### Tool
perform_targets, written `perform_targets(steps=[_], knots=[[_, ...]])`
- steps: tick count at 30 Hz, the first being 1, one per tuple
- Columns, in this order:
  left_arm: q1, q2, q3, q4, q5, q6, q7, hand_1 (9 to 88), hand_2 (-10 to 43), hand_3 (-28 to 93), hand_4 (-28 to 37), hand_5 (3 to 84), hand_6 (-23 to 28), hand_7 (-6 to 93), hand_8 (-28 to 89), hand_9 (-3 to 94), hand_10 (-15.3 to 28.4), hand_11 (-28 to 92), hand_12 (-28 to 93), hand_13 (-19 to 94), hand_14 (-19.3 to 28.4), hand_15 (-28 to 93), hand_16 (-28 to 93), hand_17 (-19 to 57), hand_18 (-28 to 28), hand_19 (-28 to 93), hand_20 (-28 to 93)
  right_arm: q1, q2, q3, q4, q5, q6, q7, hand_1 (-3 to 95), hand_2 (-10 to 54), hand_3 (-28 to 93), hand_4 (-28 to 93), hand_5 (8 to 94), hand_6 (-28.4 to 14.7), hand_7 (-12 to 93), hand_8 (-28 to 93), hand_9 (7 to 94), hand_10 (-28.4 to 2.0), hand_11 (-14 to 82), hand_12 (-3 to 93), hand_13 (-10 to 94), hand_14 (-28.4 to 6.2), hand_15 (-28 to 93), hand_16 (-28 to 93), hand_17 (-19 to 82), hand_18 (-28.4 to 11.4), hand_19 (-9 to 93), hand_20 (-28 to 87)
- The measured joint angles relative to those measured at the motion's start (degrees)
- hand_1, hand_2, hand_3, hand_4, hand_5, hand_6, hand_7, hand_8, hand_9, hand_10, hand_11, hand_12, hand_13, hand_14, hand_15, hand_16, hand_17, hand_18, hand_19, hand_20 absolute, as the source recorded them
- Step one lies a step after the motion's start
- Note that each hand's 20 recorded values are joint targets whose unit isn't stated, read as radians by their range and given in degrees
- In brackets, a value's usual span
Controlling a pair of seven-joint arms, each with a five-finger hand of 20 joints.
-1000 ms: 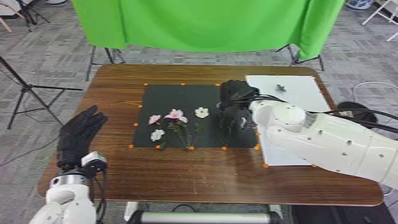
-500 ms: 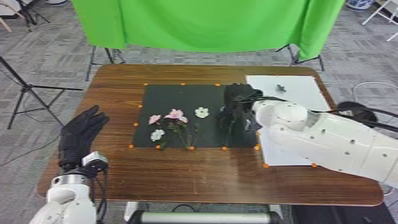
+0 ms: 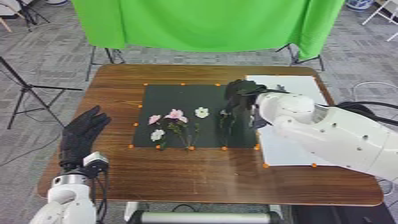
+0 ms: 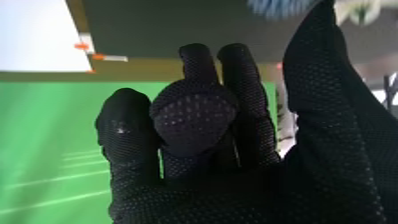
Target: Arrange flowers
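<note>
The right hand (image 3: 240,96) is over the dark mat's (image 3: 164,97) far right part, its thumb and fingers apart, one finger bent more than the rest, and nothing seen gripped between them. On that hand's left and nearer the robot lie the flowers: a white bloom (image 3: 202,112) closest to it, two pink blooms (image 3: 176,115) past that, and a lower white bloom (image 3: 157,135) farthest off, with thin stems (image 3: 191,136) trailing toward the robot. Just on the robot's side of the hand is a dark, faint stem (image 3: 230,126); whether the fingers touch it, I cannot tell. The wrist view shows blurred bluish petals (image 4: 277,6) near the thumb. The white sheet (image 3: 289,135) spreads to the hand's right. The left hand (image 3: 82,132), fingers straight, waits well apart from the mat on its left side. These flowers should weigh next to nothing, so weight will tell the hand little. The stems look thin and probably flex, and could roll or slide between gloved fingertips; the petals would likely crush or bend under a careless press. The best hold is probably a light pinch around mid-stem, clear of the bloom, lifting gently so that the head doesn't swing into its neighbours or snag their stems.
</note>
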Motion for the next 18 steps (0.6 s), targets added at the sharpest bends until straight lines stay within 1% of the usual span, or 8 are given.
perform_targets(steps=[5, 7, 10, 13, 15, 18], knots=[[0.0, 0.0, -0.01, -0.01, 0.01, -0.05, -0.14, 36.1, 15.8, 70, -25.0, 52.5, 3.5, 15.6, -8, 51.1, 13.3, 22, 11, 44, 16.0, 24, -3, 15.0, 11.2, 8, 22, -0.2, 0.8, 3.4, -0.9, 1.4, -0.4, 0.0, 28.7, -9.3, 71, -14, 50.5, 1.5, 14, -10, 56.6, -12.7, 7.5, 14.0, 86, -2.9, 65, 27, 60, -16.5, 93, 55], [0.0, 0.0, -0.01, -0.01, 0.02, -0.05, -0.21, 36.0, 15.7, 70, -24.9, 52.5, 3.5, 15.6, -8, 51.1, 13.4, 22, 11, 44, 16.0, 24, -3, 15.0, 11.2, 8, 22, -0.2, 1.0, 4.5, -0.9, 1.3, -0.3, 0.2, 27.0, -9.4, 71, -13, 48.4, 0.9, 12, -9, 54.4, -13.6, 7.1, 13.9, 86, -3.0, 65, 28, 59, -16.8, 93, 54], [0.0, 0.0, 0.01, -0.01, 0.03, -0.05, -0.26, 36.0, 15.7, 70, -24.8, 52.5, 3.5, 15.6, -8, 51.2, 13.2, 22, 11, 44, 16.0, 24, -3, 14.9, 11.2, 8, 22, 0.1, 1.1, 5.6, -0.2, 0.5, 1.0, 1.8, 22.0, -9.5, 67, -12, 41.2, -0.4, 8, -7, 46.2, -16.4, 5.5, 13.5, 83, -4.3, 66, 28, 57, -18.0, 93, 53], [0.0, 0.0, 0.02, -0.01, 0.05, -0.05, -0.33, 35.9, 15.6, 70, -24.8, 52.5, 3.4, 15.5, -8, 51.2, 13.2, 22, 11, 44, 16.0, 24, -3, 14.9, 11.2, 8, 22, 0.1, 0.6, 7.6, 1.7, -0.3, 1.3, 6.2, 18.2, -9.5, 63, -12, 33.7, -1.3, 4, -5, 39.5, -19.7, 3.9, 13.0, 81, -5.8, 65, 27, 55, -19.6, 93, 51], [0.1, 0.0, 0.02, -0.01, 0.05, -0.05, -0.35, 36.0, 15.6, 70, -24.8, 52.5, 3.4, 15.5, -8, 51.1, 13.2, 22, 11, 45, 16.0, 24, -3, 14.8, 11.2, 8, 22, 0.2, 0.0, 9.4, 4.0, -0.3, -0.5, 9.7, 17.1, -9.5, 62, -13, 31.2, -1.5, 3, -4, 37.3, -20.8, 3.1, 12.6, 81, -6.4, 65, 27, 54, -20.3, 93, 50], [0.1, -0.11, 0.02, -0.01, 0.06, -0.05, -0.37, 35.9, 15.6, 71, -24.8, 52.5, 3.4, 15.5, -8, 51.2, 13.2, 22, 11, 45, 16.0, 24, -3, 14.8, 11.3, 8, 22, 1.1, -0.9, 10.3, 8.5, -0.3, -7.3, 13.1, 17.0, -9.5, 60, -14, 30.6, -1.5, 3, -4, 37.4, -21.5, 3.2, 12.4, 81, -6.8, 65, 27, 54, -20.5, 93, 50]])
